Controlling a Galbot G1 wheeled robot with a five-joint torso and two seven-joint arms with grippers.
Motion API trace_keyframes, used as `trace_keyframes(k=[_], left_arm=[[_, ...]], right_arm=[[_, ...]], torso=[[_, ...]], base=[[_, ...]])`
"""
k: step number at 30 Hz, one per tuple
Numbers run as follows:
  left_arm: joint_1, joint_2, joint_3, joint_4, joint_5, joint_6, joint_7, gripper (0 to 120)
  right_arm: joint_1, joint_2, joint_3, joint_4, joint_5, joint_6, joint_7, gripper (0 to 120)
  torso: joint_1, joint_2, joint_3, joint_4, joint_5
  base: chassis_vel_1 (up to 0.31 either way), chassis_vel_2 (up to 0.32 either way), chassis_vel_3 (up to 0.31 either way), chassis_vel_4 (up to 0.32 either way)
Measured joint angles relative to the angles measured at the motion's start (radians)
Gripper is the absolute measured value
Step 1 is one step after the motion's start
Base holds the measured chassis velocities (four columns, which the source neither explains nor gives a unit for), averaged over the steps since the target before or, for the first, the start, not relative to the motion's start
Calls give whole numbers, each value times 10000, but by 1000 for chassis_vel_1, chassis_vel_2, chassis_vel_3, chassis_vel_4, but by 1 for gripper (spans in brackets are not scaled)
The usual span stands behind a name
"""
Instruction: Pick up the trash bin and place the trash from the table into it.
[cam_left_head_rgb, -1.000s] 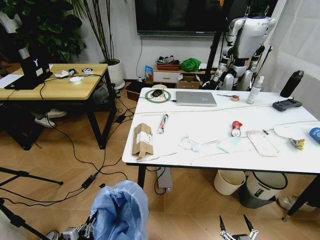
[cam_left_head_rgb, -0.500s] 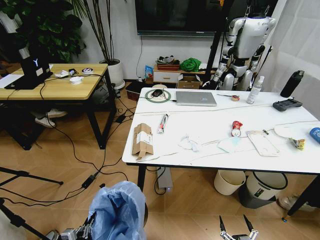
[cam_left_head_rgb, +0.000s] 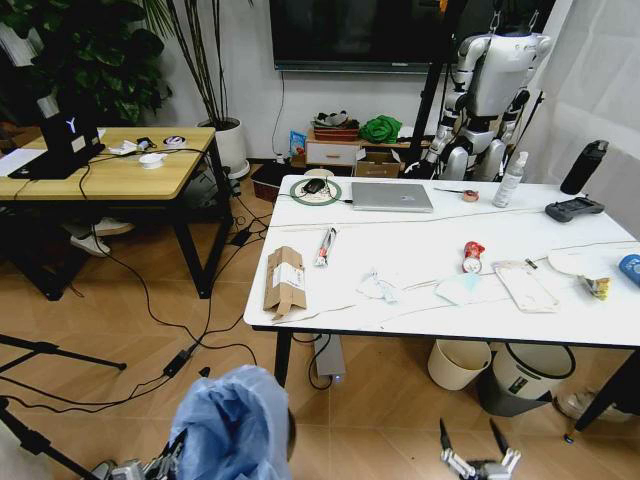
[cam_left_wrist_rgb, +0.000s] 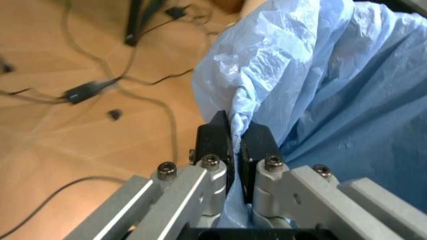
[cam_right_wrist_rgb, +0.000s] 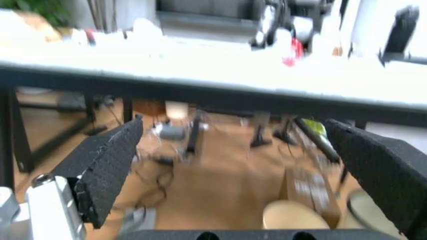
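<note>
The trash bin (cam_left_head_rgb: 232, 425), draped in a crinkled light-blue bag, sits low in front of me in the head view, left of the table's near corner. My left gripper (cam_left_wrist_rgb: 237, 137) is shut on a fold of the bag (cam_left_wrist_rgb: 320, 100) at the bin's rim. My right gripper (cam_left_head_rgb: 468, 437) hangs open below the table's front edge, holding nothing. On the white table (cam_left_head_rgb: 420, 235) lies the trash: a flat cardboard box (cam_left_head_rgb: 285, 281), white tissue (cam_left_head_rgb: 378, 287), pale-blue mask (cam_left_head_rgb: 458, 289), red wrapper (cam_left_head_rgb: 472, 256), clear packet (cam_left_head_rgb: 524, 286), yellow wrapper (cam_left_head_rgb: 598, 287) and a blue-white cup (cam_left_head_rgb: 630, 268).
A laptop (cam_left_head_rgb: 392, 197), bottles and a controller (cam_left_head_rgb: 573, 209) occupy the table's far side. A cream bin (cam_left_head_rgb: 459, 362) and a grey bin (cam_left_head_rgb: 525, 375) stand under its right part. A wooden desk (cam_left_head_rgb: 110, 165) stands at left, with cables (cam_left_head_rgb: 180, 330) trailing over the floor.
The blue-bagged bin has shifted slightly lower and left in the head view with my left gripper. The right gripper has risen.
</note>
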Motion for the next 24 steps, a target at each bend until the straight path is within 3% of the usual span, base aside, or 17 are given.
trace_keyframes(k=[8,15,20,22,24], left_arm=[[108,-107,-27,-346,779,556,-703,0],[266,-414,-257,-540,516,736,-320,0],[652,-806,-474,-954,494,843,-242,0],[709,-936,-510,-1001,535,822,-221,0],[786,-1255,-585,-1047,618,716,-182,0]], right_arm=[[-400,-1198,-80,1671,993,-701,222,100],[-79,-2571,-845,3425,2978,-2752,1162,100],[1294,-5175,-2156,3874,4137,-4207,2585,100],[1725,-5536,-2414,3928,4262,-4508,2694,100],[2793,-5982,-3035,4110,4490,-5562,2927,100]], torso=[[0,-3,0,-3,-1],[-2,-4,-2,-3,-1],[-2,-6,-1,-2,2],[-1,-7,-1,-1,4],[-1,-7,-1,-2,0]], base=[[0,0,0,0],[0,0,0,0],[0,0,0,0],[0,0,0,0],[0,0,0,0]])
